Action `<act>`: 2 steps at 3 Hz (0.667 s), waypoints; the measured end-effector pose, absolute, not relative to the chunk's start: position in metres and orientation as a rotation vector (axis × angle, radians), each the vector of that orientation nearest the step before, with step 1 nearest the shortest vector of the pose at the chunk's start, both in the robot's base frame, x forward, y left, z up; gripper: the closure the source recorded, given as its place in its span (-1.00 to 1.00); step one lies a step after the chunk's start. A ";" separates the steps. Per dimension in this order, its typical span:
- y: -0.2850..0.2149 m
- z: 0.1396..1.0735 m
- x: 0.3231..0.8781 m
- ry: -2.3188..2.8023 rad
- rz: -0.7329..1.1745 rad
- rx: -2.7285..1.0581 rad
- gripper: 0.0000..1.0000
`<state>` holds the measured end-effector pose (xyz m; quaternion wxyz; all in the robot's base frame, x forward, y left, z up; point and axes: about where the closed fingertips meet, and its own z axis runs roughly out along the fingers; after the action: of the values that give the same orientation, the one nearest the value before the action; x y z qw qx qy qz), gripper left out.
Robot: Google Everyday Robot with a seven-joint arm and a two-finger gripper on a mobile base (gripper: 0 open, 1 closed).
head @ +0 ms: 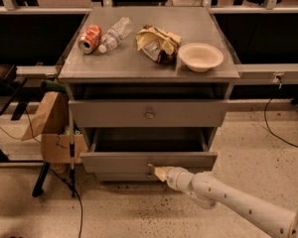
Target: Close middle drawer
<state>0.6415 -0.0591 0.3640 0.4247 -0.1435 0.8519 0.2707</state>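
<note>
So the gray cabinet's top surface (139,66) has a red soda can (90,37) lying on its side, touching or just beside a clear plastic bottle (114,33) that's also tipped over. There's a crumpled snack bag (156,43) in the middle and a pale bowl (200,56) sitting upright just to its right. Below that, the top drawer (109,114) sticks out only a bit, while the middle drawer (114,161) is pulled well out with its tray showing dark inside. The white arm (228,200) comes in low from the bottom right, and the end effector (160,173) is right up against the drawer's front panel next to the small knob (150,166). Honestly can't tell if it's apart or together. The room has a speckled beige floor (258,152), a brown cardboard box (52,128) beside the cabinet on the left, a black cable (278,133) snaking across the floor on the right, and dark benches behind.
</note>
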 end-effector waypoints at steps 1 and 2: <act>-0.057 0.358 0.641 2.135 0.673 -0.364 1.00; -0.059 0.360 0.643 2.129 0.672 -0.373 1.00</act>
<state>0.6426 -0.0587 0.3596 0.4252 -0.1492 0.8513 0.2688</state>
